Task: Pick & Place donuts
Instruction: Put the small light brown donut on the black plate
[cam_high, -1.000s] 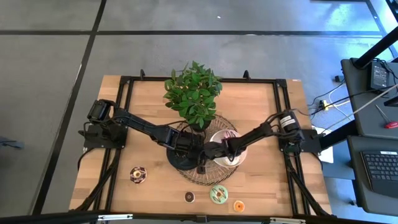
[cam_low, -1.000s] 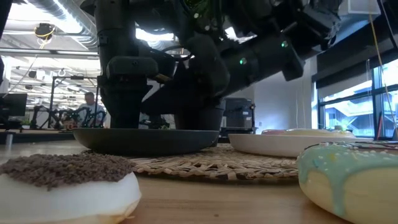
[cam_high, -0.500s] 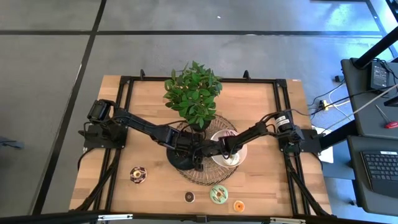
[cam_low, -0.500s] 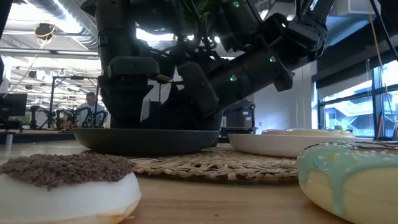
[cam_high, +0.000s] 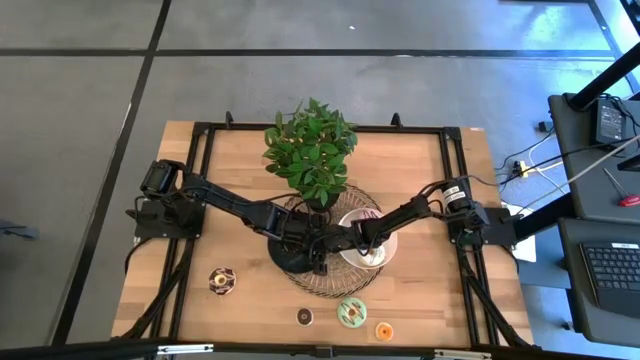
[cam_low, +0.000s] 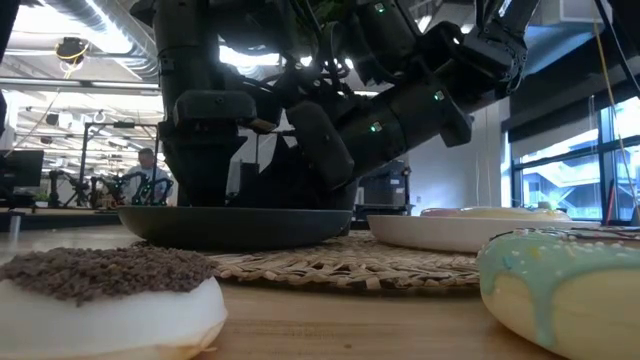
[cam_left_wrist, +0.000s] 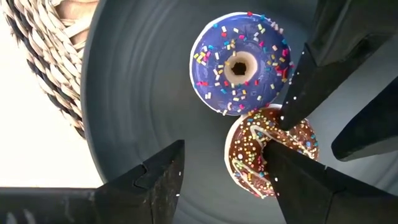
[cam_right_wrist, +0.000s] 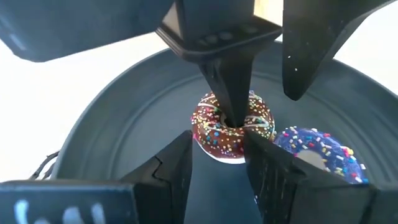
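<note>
So far we have two donuts, purple (cam_left_wrist: 239, 61) and brown (cam_left_wrist: 272, 151), on the black plate (cam_left_wrist: 130, 93); both hands, left (cam_left_wrist: 224, 171) and right (cam_right_wrist: 217, 155), spread around the brown one, probably releasing. Four wait on the bench (cam_high: 250, 310).

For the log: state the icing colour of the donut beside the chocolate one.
Blue-purple icing on that donut with coloured sprinkles; left wrist view.

Wooden counter (cam_high: 420, 170) carries a round woven mat (cam_high: 330, 285) at centre and a potted plant (cam_high: 312, 150) behind it. Along the near edge sit four donuts (cam_high: 351, 313), apart
</note>
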